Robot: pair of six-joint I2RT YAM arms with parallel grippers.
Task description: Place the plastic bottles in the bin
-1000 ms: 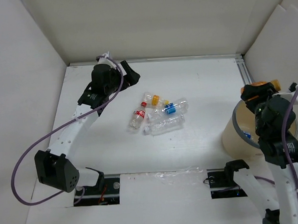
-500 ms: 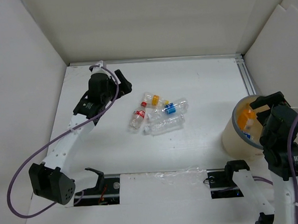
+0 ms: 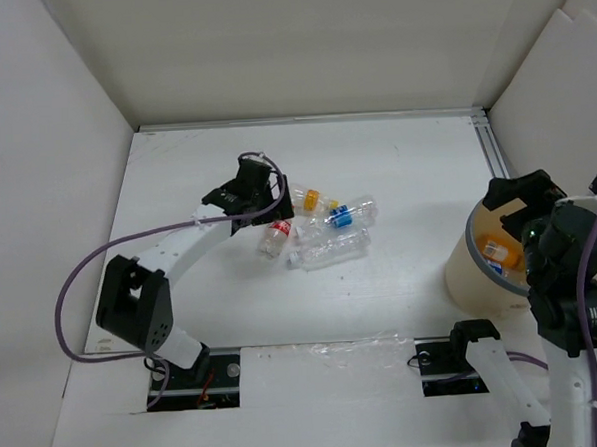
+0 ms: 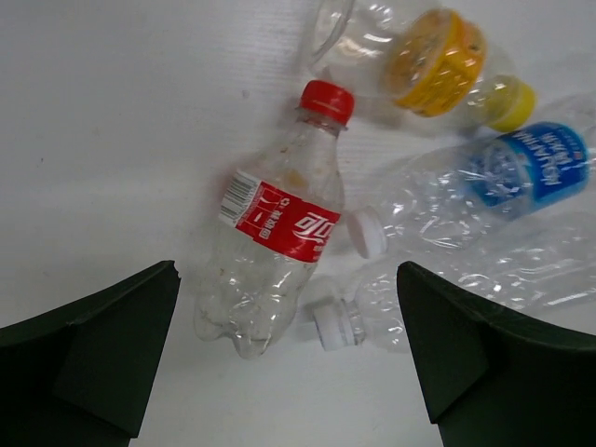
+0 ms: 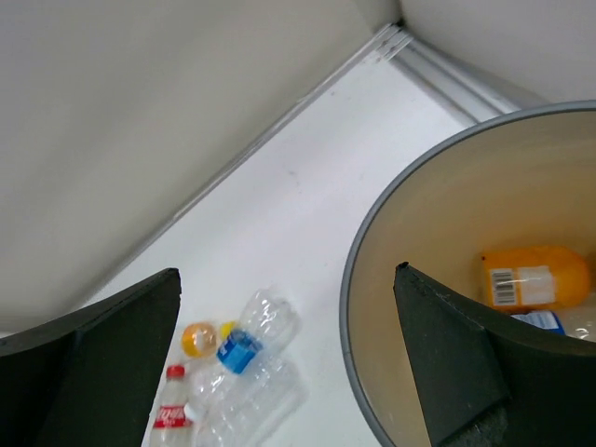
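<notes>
Left arm (image 3: 180, 252) outstretched above red-label bottle (image 4: 276, 253), right arm (image 3: 572, 289) over bin (image 5: 419, 233); both jaws wide, empty.

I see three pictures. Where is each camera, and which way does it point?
Top external: fixed above and behind, looking down on the table; left arm and right arm show.
Left wrist: on the left arm, facing down at the red-label bottle; left gripper fingers frame it.
Right wrist: on the right arm, facing the bin holding an orange bottle; right gripper fingers show.
All share the red-label bottle.
</notes>
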